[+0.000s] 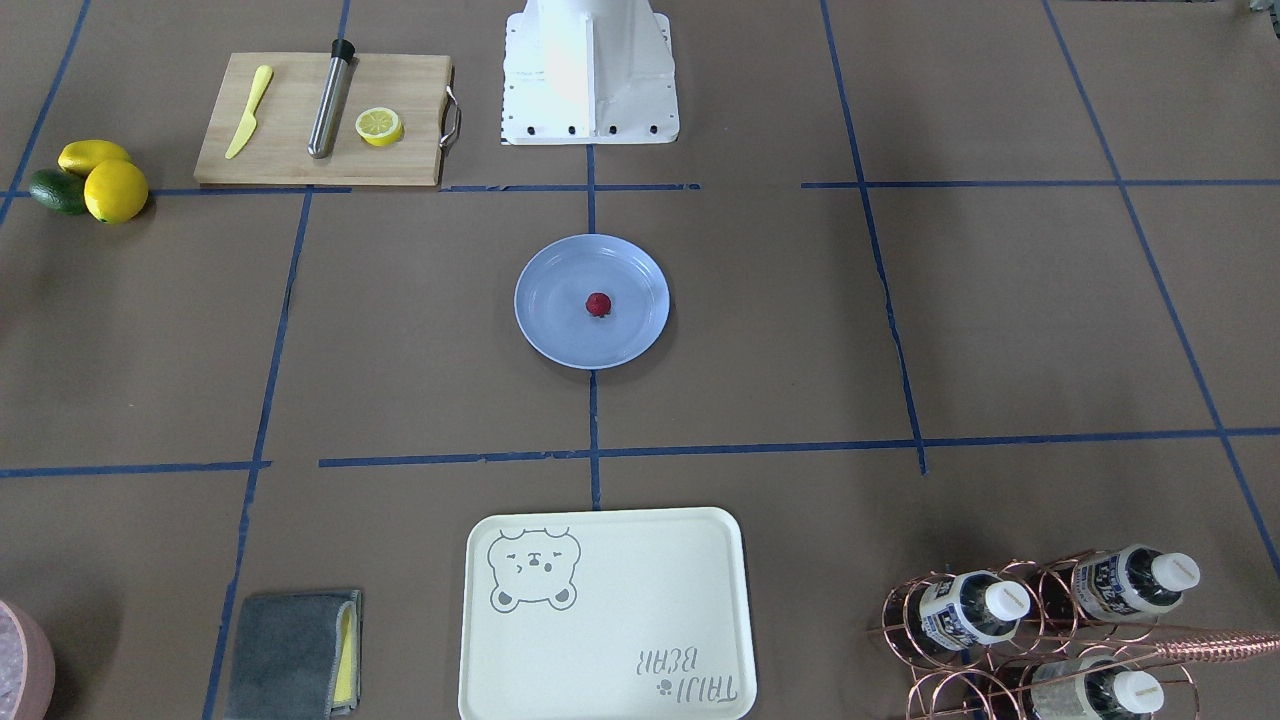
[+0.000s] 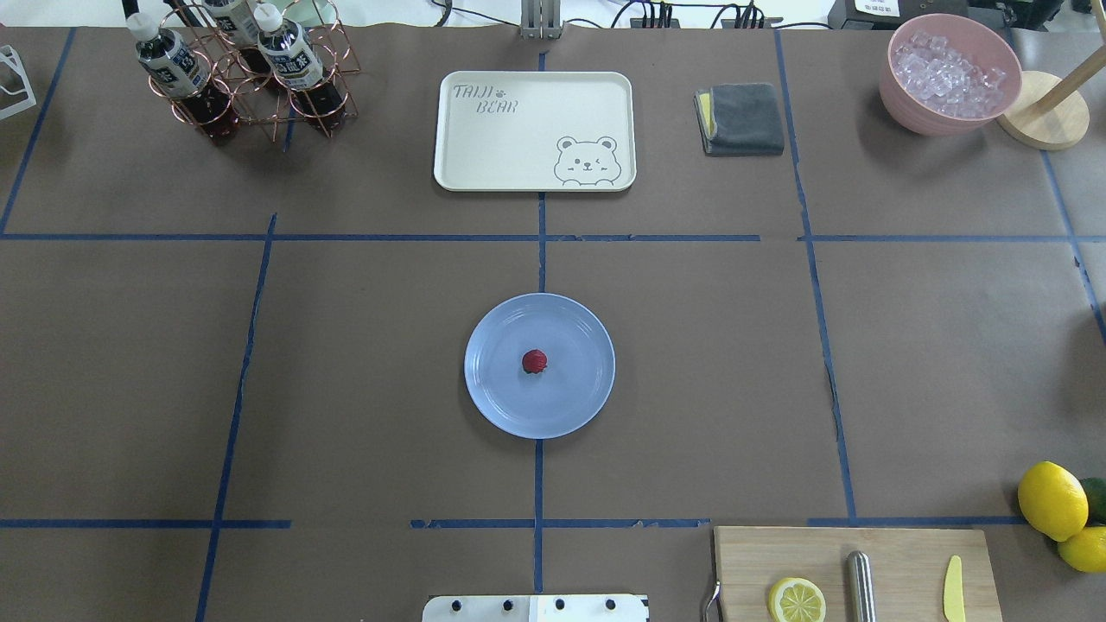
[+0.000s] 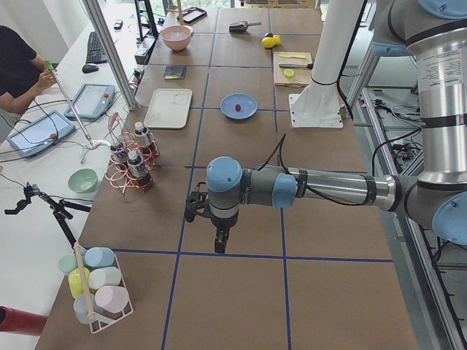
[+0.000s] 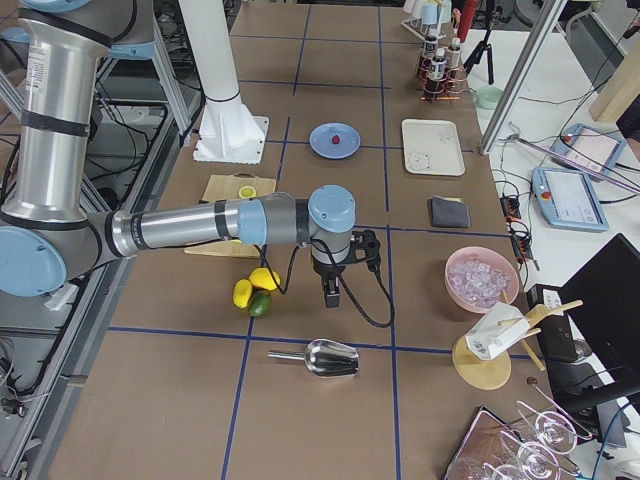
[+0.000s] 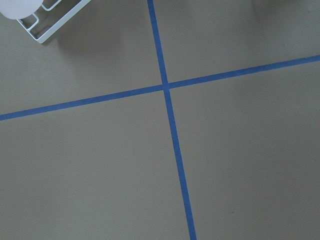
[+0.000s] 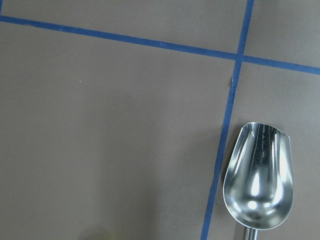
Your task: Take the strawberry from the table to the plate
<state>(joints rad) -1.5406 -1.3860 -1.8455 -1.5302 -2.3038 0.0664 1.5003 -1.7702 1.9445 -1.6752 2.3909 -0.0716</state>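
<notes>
The small dark-red strawberry lies near the middle of the pale blue plate, which sits at the centre of the brown table. The front-facing view shows the same: strawberry on plate. Neither gripper is in the overhead or front-facing view. The left gripper hangs over bare table far from the plate, and the right gripper hangs beside the lemons, also far away. I cannot tell whether either is open or shut. Both wrist views show table and tape, with a corner of the white cup rack in the left one and the metal scoop in the right.
A cream bear tray, a bottle rack, a grey cloth and a pink ice bowl line the far side. A cutting board and lemons sit near right. A metal scoop lies under the right wrist.
</notes>
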